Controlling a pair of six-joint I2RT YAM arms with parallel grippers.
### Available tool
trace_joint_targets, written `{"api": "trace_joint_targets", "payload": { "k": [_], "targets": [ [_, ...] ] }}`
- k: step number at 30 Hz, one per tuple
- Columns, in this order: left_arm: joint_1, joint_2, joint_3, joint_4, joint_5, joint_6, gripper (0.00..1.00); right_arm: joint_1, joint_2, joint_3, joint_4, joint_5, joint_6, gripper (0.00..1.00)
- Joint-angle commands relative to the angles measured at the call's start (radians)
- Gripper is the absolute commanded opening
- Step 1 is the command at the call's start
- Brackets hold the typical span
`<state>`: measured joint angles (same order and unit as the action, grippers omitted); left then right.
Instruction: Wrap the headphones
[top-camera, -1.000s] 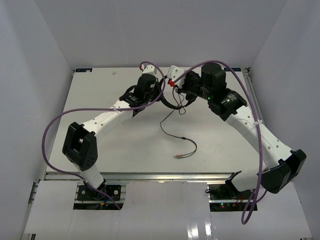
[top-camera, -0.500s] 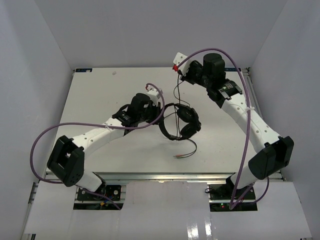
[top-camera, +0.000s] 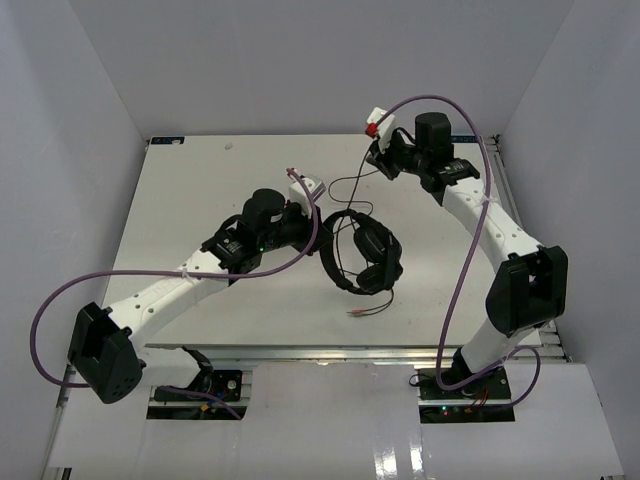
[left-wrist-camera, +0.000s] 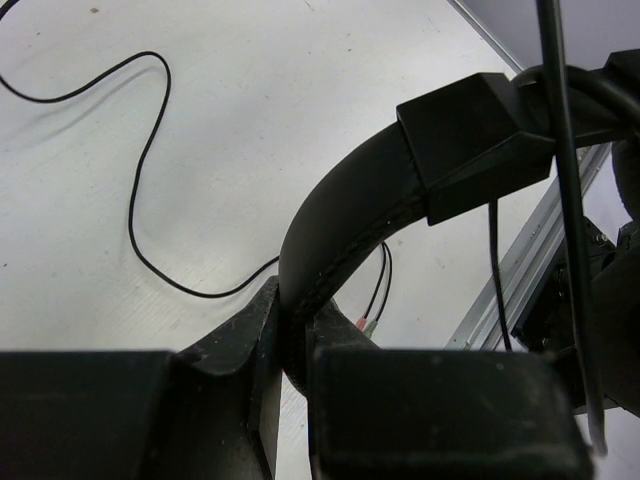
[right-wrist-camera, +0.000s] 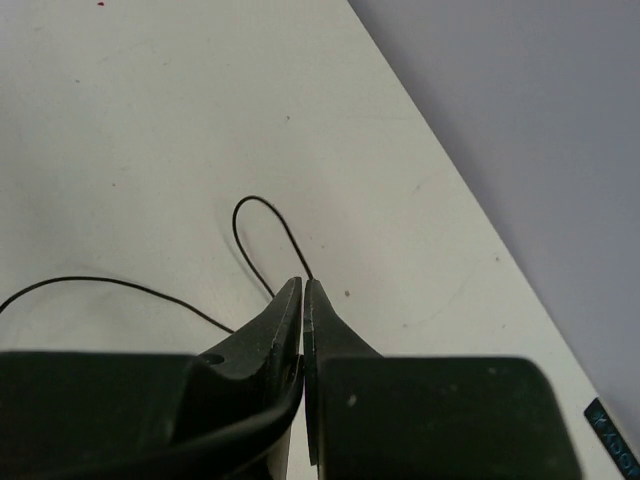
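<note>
The white bench (top-camera: 200, 190) carries both arms at its near edge. The left arm (top-camera: 170, 285) reaches in toward the middle, and the right arm (top-camera: 490, 225) stretches to the far right part of the bench. The black headphones (top-camera: 372, 252) are right of centre. The left fingers (left-wrist-camera: 245, 345) pinch their curved headband (left-wrist-camera: 340, 210) near its middle, and the two earcups (top-camera: 385, 270) sit on the side away from that grip. The right fingers (right-wrist-camera: 270, 330) are pressed together on the thin black cord (right-wrist-camera: 250, 215), which loops out just past their tips. In the top view the cord runs from there leftward and down to the headphones. The reddish plugs (top-camera: 356, 313) lie on the bench near its front edge, just in front of the earcups.
</note>
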<state>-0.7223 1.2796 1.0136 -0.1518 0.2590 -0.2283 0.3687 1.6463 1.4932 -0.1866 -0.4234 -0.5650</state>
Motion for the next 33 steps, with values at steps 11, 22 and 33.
{"api": "trace_joint_targets", "payload": {
  "k": [11, 22, 33],
  "targets": [
    [-0.002, -0.045, 0.386, -0.259, -0.144, 0.028, 0.0, -0.1, -0.058, -0.415, 0.442, -0.689, 0.409, 0.08],
    [-0.002, 0.07, 0.664, -0.376, -0.245, -0.031, 0.0, -0.077, 0.048, -0.563, 0.954, -0.8, 0.823, 0.08],
    [-0.002, 0.246, 0.995, -0.507, -0.399, -0.126, 0.0, 0.007, 0.296, -0.53, 1.92, -0.788, 1.547, 0.09]
  ]
}}
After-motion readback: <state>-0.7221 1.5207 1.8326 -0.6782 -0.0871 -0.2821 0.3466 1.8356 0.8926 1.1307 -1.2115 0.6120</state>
